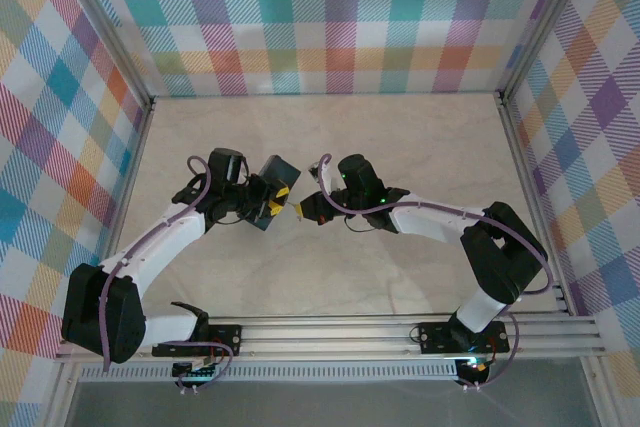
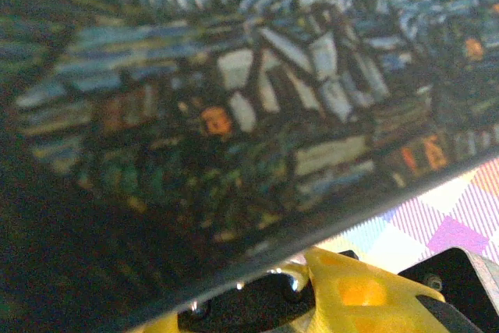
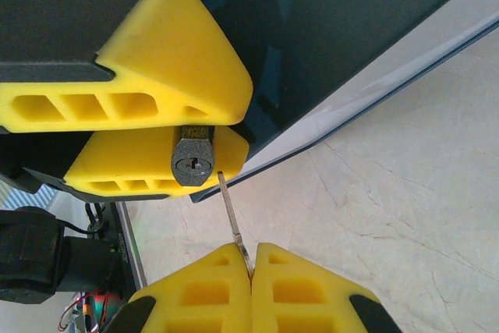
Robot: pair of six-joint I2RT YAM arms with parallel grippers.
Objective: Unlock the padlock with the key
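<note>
The small dark padlock point(image 3: 193, 160) faces the right wrist camera with its keyhole showing. It is pinched between the yellow fingers point(image 3: 156, 76) of my left gripper point(image 1: 272, 205), which is shut on it. My right gripper point(image 3: 251, 259) is shut on the thin metal key point(image 3: 232, 220). The key's tip rests at the padlock's lower right corner, just beside the keyhole and not inside it. In the top view the right gripper point(image 1: 303, 211) meets the left one at mid-table.
A dark blue box with a painted picture point(image 1: 277, 179) sits tilted right behind the left gripper and looms close in the left wrist view point(image 2: 234, 115). A pale marble tabletop point(image 1: 400, 277) lies around it, and checked walls point(image 1: 330, 17) enclose three sides.
</note>
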